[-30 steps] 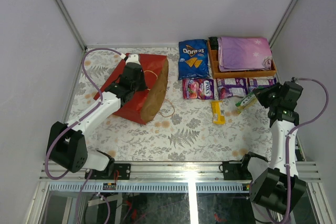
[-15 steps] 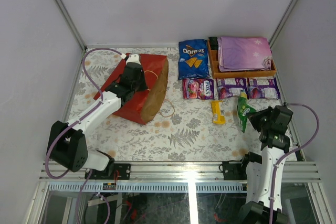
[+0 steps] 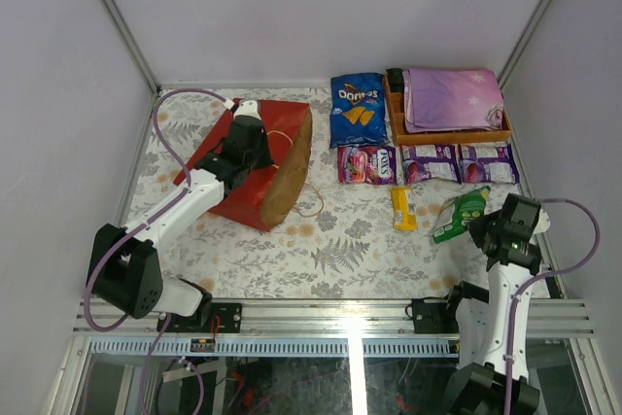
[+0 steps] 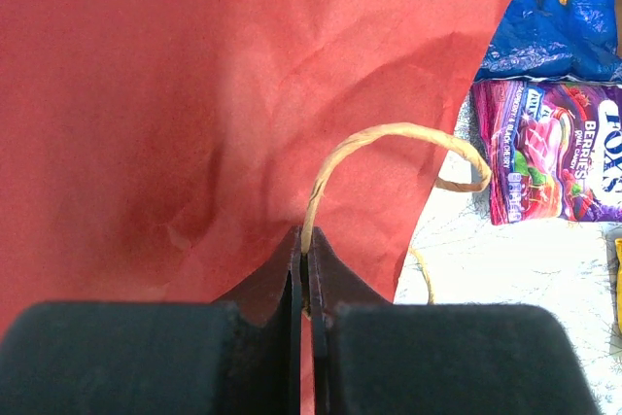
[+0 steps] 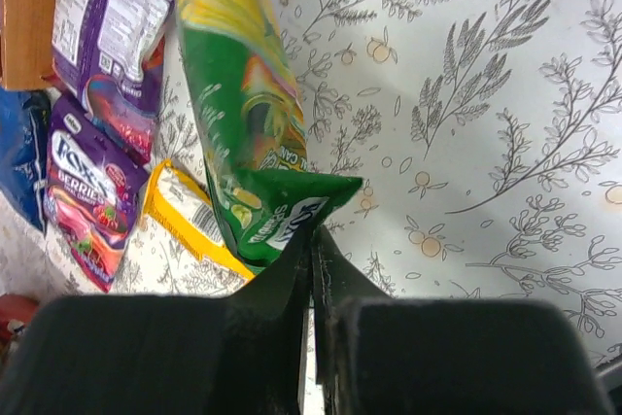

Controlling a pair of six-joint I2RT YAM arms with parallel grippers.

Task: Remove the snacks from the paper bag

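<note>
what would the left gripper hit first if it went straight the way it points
The left gripper, shut on the tan handle, points at the red paper bag; it would probably press into its side first, though depth is unclear.

Plain pale walls (image 3: 321, 7), thin metal corner posts (image 3: 116, 17), perhaps vinyl leaf-print table cover (image 3: 340, 259)

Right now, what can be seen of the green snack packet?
The green packet is glossy film, green with yellow print toward its far end, creased. The right pincer is shut on one end seam. It slants over the floral tablecloth, right of the yellow pack; whether it touches the cloth is unclear.
</note>
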